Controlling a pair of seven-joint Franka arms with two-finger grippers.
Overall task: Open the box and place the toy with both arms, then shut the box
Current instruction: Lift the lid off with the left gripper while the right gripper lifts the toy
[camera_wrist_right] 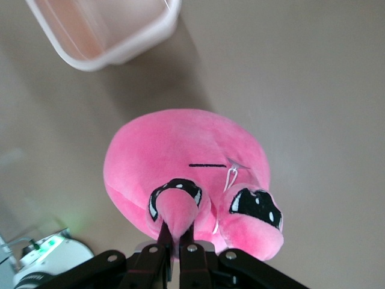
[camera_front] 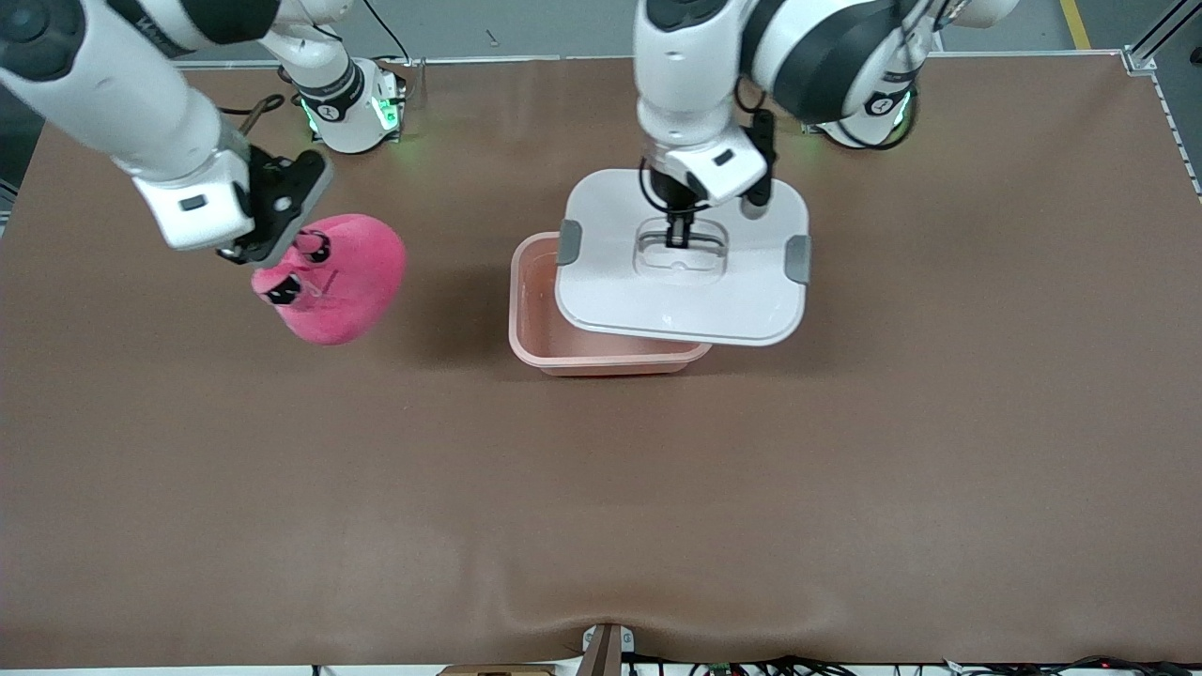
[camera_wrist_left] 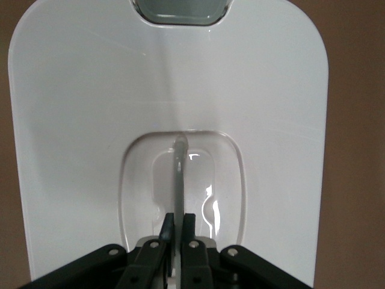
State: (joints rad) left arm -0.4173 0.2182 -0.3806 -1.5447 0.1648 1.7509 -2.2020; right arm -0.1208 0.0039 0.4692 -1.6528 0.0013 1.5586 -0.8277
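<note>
The box point(camera_front: 528, 314) is an open pale pink tub in the middle of the table; it also shows in the right wrist view point(camera_wrist_right: 102, 42). Its white lid point(camera_front: 676, 296) with grey side clips hangs well above the tub, shifted toward the left arm's end, so part of the tub is uncovered. My left gripper point(camera_front: 678, 235) is shut on the lid's clear handle point(camera_wrist_left: 179, 168), with the lid point(camera_wrist_left: 84, 120) filling the left wrist view. My right gripper point(camera_front: 296, 249) is shut on the pink toy's snout point(camera_wrist_right: 177, 214). It holds the toy point(camera_front: 343, 282) over the table beside the box, toward the right arm's end.
A brown cloth covers the table point(camera_front: 845, 451). The arm bases with green lights stand at the table's farthest edge point(camera_front: 352, 113) point(camera_front: 869, 108). Cables run along the edge nearest the camera point(camera_front: 751, 665).
</note>
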